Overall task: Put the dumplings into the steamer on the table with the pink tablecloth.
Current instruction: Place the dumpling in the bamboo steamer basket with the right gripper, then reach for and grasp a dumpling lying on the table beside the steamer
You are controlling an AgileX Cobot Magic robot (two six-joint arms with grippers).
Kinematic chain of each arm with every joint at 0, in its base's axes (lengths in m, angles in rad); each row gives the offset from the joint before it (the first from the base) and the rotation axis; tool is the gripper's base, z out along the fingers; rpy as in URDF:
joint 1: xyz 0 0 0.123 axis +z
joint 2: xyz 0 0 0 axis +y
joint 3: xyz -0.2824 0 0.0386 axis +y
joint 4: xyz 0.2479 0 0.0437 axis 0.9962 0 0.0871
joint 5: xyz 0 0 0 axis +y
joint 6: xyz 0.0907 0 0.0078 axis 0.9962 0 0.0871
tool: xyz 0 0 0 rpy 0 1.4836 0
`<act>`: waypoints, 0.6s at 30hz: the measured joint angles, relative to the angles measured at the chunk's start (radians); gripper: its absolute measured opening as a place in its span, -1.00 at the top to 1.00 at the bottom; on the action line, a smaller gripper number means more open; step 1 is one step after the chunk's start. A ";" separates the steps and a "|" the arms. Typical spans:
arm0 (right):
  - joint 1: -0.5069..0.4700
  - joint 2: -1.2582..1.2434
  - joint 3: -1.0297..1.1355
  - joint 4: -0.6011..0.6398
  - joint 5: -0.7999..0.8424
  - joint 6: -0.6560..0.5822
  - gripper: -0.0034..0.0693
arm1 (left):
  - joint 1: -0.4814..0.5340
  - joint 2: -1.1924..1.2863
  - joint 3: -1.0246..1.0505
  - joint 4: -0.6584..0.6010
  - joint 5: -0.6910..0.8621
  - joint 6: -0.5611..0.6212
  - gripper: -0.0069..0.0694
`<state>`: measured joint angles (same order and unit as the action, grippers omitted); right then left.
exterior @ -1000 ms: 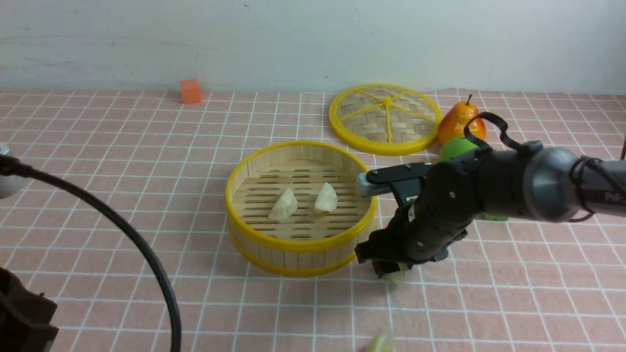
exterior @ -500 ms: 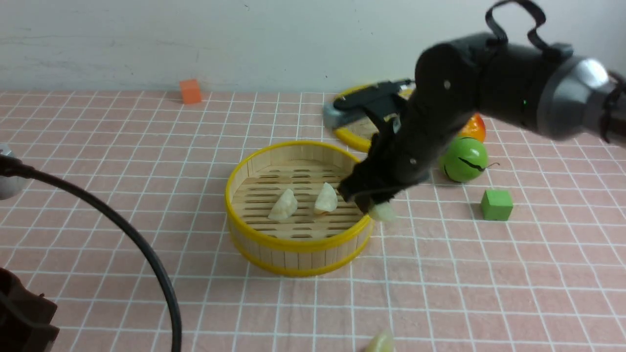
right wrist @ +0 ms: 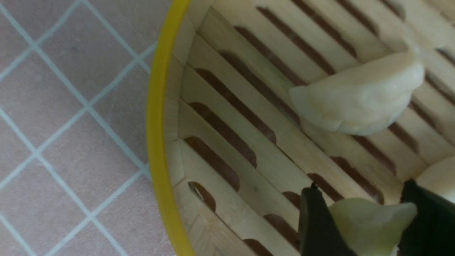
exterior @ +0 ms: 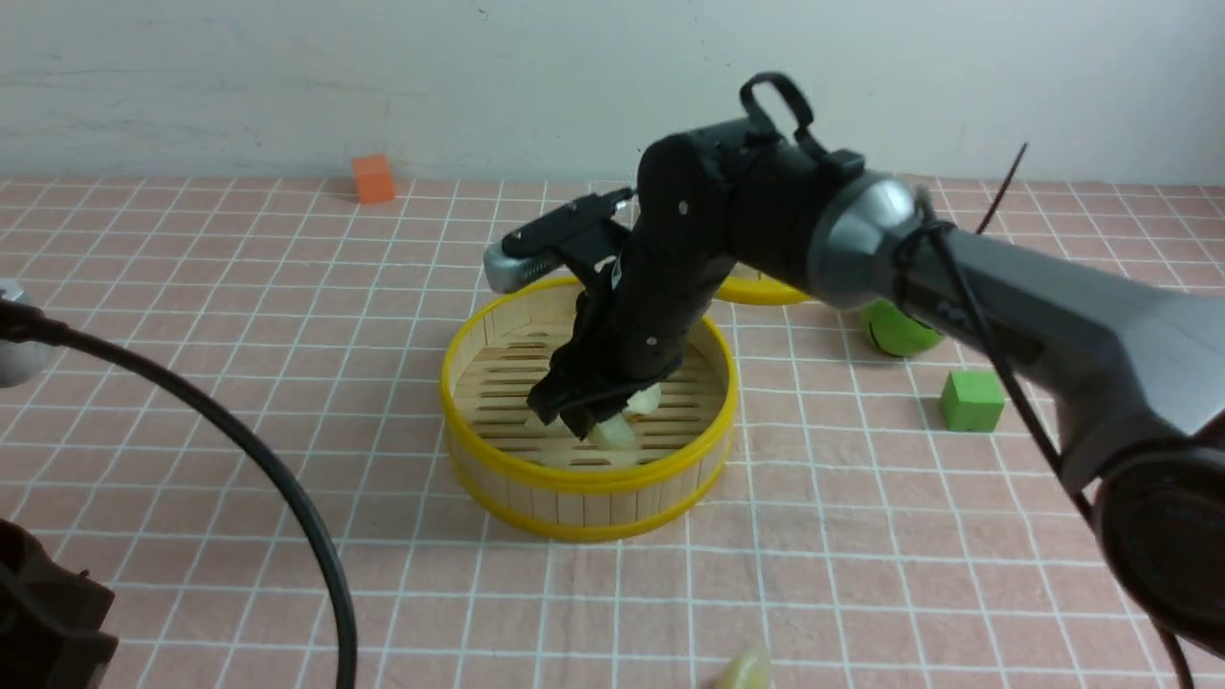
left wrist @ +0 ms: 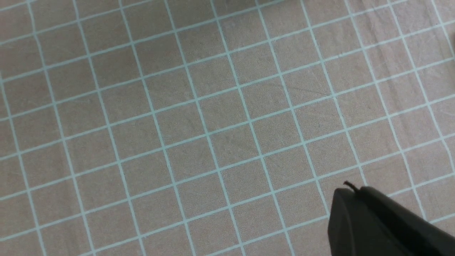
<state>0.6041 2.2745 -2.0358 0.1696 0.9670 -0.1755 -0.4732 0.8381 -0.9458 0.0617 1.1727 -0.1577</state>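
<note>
Jaws of the right gripper (exterior: 598, 427) are pinched on the carried dumpling (exterior: 615, 433), which hangs low inside the steamer (exterior: 586, 481), toward 5 o'clock of its slatted floor. Whether it touches the slats I cannot tell. One resting dumpling (right wrist: 359, 96) lies clear of it; another dumpling (right wrist: 440, 176) sits just beside one finger.

To my eye the good move is a short, straight set-down. Lower until the slats take the weight, part the jaws only a little, then lift straight up so no finger drags the neighbour along.

A loose dumpling (exterior: 746, 672) lies on the pink tablecloth (exterior: 191, 287) covering the table (exterior: 957, 593), at 5 o'clock from the steamer and well apart from it. The left gripper (left wrist: 355, 213) is closed up, with only cloth beneath it.
</note>
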 joint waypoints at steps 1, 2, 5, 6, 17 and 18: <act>0.000 0.010 -0.001 0.000 0.000 0.000 0.09 | 0.000 0.000 0.000 0.003 0.000 0.000 0.86; 0.001 0.018 -0.002 0.000 0.000 0.000 0.09 | 0.000 0.000 0.000 0.004 0.000 0.000 0.86; 0.002 0.020 -0.007 -0.001 0.005 0.000 0.05 | 0.000 0.000 0.000 0.006 0.000 0.000 0.86; 0.003 0.020 -0.021 -0.001 0.019 0.000 -0.03 | 0.000 0.000 0.000 0.006 0.000 0.000 0.86; 0.005 -0.043 -0.215 0.021 0.266 0.048 -0.74 | 0.000 -0.023 0.000 0.005 0.000 0.001 0.86; 0.005 -0.081 -0.211 0.044 0.272 0.057 -0.73 | 0.000 -0.037 0.000 0.005 0.000 0.002 0.85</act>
<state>0.6087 2.1939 -2.2468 0.2141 1.2388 -0.1183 -0.4732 0.8015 -0.9458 0.0668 1.1727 -0.1557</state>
